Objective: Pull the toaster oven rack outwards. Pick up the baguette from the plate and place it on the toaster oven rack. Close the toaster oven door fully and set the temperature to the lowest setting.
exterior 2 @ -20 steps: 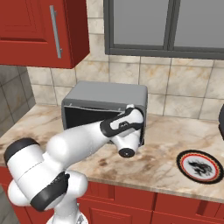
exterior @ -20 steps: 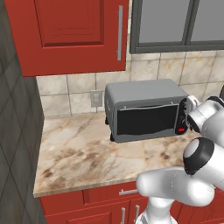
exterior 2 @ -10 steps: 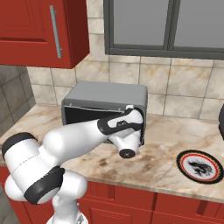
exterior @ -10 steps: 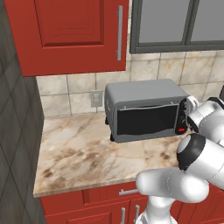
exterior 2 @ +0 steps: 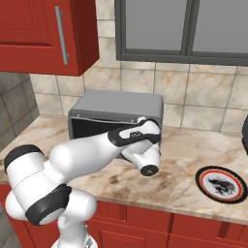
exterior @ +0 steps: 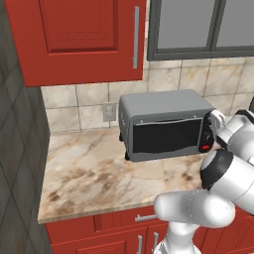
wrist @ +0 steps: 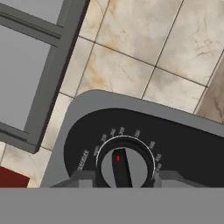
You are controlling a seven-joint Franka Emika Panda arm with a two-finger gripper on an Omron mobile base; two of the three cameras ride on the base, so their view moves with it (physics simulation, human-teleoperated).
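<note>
**Now at the temperature knob, door already shut**

Clearly the last step is in hand. The toaster oven (exterior: 166, 124) sits at the far side of the counter (exterior: 94, 168) against the tiled wall, and its dark glass toaster oven door (exterior: 166, 135) looks closed flat against the front. The gripper (wrist: 124, 177) is up against the black control strip at the oven's right end, its two fingertips (wrist: 83, 178) standing either side of the round temperature knob (wrist: 124, 164), partly spread; whether the pads actually press the knob I cannot tell. In the right base view the plate (exterior 2: 223, 184) lies empty, near and to the right of the oven.

The knob should be small, stiff and smooth-sided, likely to slip under a loose pinch; I would grip it across its rim, square on, and turn it about its own axis. The oven is light enough that a sideways push might shift it.

Against the pictures of a second ago, oven, door and plate lie the same; the arm's elbow has swung slightly to the left and up in the base views.
</note>
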